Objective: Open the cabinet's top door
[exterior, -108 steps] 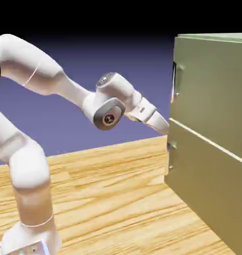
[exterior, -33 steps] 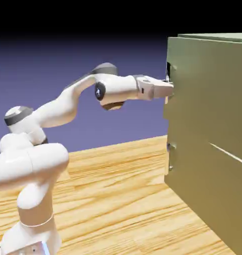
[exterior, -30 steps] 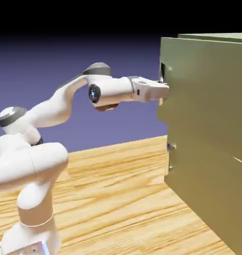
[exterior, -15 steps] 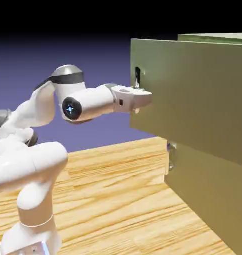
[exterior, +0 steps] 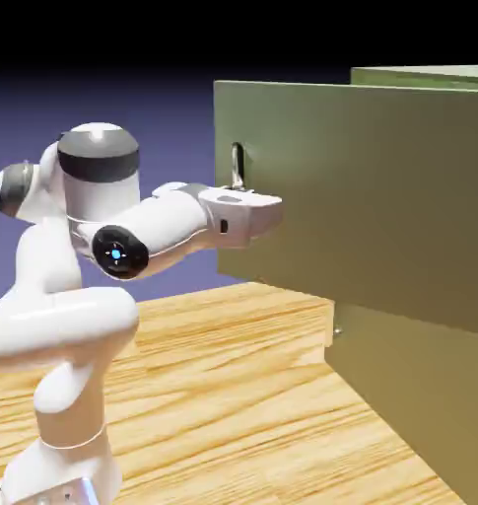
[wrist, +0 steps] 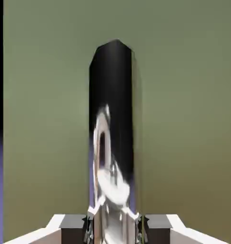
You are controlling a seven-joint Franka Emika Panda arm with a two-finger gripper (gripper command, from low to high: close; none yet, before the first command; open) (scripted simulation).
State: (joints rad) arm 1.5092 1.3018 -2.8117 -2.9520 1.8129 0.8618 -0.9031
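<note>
Gripper (exterior: 244,200) pinching the upright grey handle (exterior: 238,166) near the left free edge of the top door (exterior: 380,187), swung well out from the cabinet (exterior: 420,395), hinge off right.

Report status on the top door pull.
Claw shut on handle. Top door swung well out from cabinet; lower door shut. Nothing in the way.

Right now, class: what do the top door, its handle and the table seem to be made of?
Top door: flat matte olive, probably painted; material unclear.
Handle: polished metal, by its dark mirror-like reflections; the claw is shut on it.
Table: light wood, by its grain streaks.
</note>
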